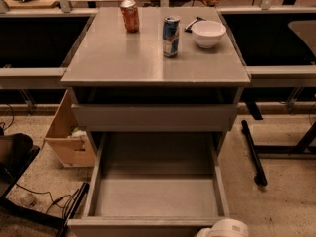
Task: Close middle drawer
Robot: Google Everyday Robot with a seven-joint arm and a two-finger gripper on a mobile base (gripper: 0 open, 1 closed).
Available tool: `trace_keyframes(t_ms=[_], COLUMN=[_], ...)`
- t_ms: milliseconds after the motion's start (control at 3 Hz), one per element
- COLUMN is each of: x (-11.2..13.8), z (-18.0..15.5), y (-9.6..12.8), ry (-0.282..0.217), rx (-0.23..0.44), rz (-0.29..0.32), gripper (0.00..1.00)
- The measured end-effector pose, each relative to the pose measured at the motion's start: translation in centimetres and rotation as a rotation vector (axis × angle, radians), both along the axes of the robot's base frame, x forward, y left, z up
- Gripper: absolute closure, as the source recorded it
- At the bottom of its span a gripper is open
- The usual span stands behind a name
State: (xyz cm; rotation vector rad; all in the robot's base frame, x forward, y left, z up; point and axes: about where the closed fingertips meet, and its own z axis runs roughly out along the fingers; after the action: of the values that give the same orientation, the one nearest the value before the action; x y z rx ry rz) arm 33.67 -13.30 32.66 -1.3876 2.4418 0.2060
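Pincer [223, 229] (mostly cut off) sits by the middle drawer [155, 196] front.

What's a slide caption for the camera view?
Middle drawer stands wide open, gripper at its front right corner; red can, blue can and bowl on the cabinet.

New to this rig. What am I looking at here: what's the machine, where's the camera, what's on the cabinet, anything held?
There is one camera view, looking down at the front of a grey drawer cabinet; its mounting is not on record. The robot is a mobile base with one arm. Only a white rounded part, the gripper, shows at the bottom edge, just in front of the middle drawer, which stands wide open. On the cabinet top stand an orange can, a blue can and a white bowl. I see nothing held.
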Motion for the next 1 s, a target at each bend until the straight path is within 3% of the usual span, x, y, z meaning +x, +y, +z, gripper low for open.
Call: trace_keyframes(t_ms=[1000], x=[3.7], z=[-1.1], y=[0.5], ry=[-0.090], rx=[-0.087], rz=[0.049], gripper=[1.00])
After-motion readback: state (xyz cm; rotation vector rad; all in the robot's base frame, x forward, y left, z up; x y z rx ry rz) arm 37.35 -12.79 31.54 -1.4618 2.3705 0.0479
